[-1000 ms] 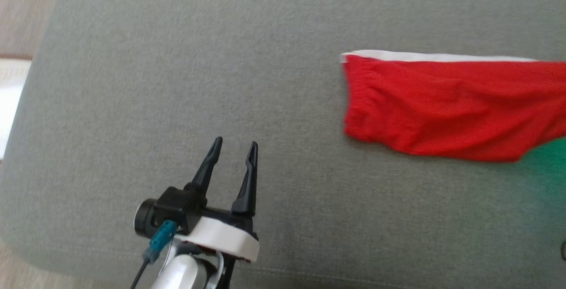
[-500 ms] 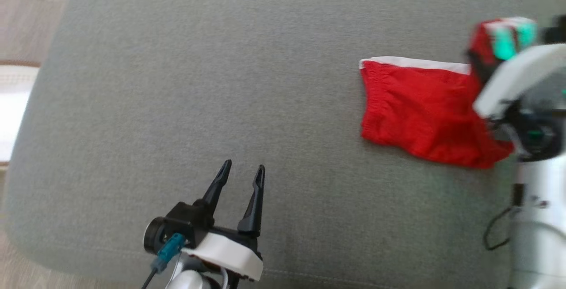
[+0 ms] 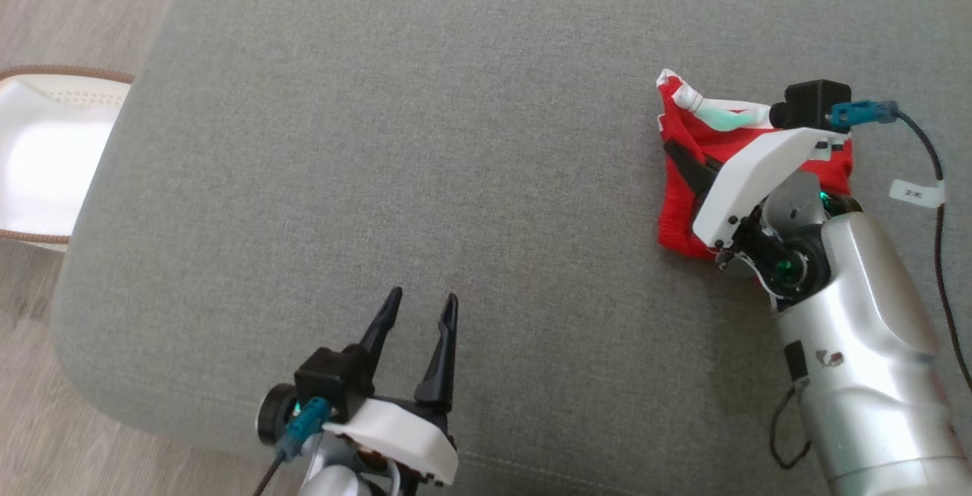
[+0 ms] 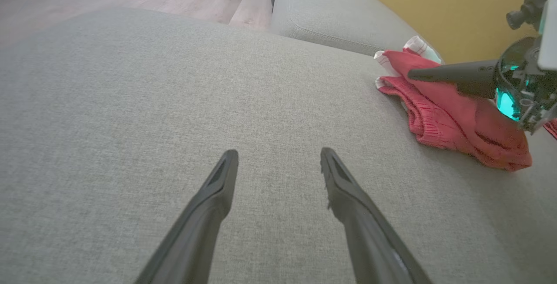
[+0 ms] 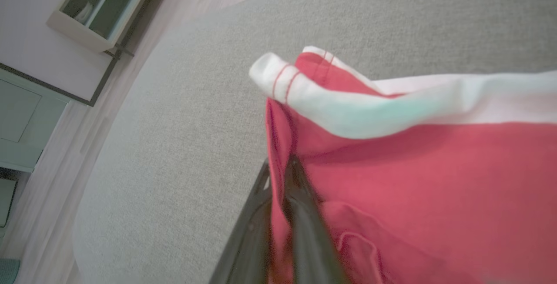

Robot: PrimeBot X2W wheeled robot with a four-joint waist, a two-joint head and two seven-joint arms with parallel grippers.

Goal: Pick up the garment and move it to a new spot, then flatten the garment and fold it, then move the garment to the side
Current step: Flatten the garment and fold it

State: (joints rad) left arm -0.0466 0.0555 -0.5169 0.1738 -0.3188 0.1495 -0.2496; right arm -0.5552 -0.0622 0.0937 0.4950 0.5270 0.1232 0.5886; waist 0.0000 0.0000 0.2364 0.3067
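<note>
Garment: the red soft-cloth garment with a white band [image 3: 680,203] lies bunched on the right part of the broad grey fabric cushion [image 3: 380,139], its band edge raised and rolled over.
Right hold: the right gripper [image 3: 676,153] is pinched closed on a fold of the red cloth, which drapes on both sides of the fingers. I judge this an edge grip, so that the rest doubles over beneath.
Right arm pose: the silver forearm rises from lower right, wrist bent, fingers low and pointing up-left.
Left hold: the left gripper [image 3: 422,298] is spread wide, grasping nothing.
Left arm pose: at the cushion's near edge, above bare fabric, well apart from the garment. I judge it is parked clear of the cloth.
</note>
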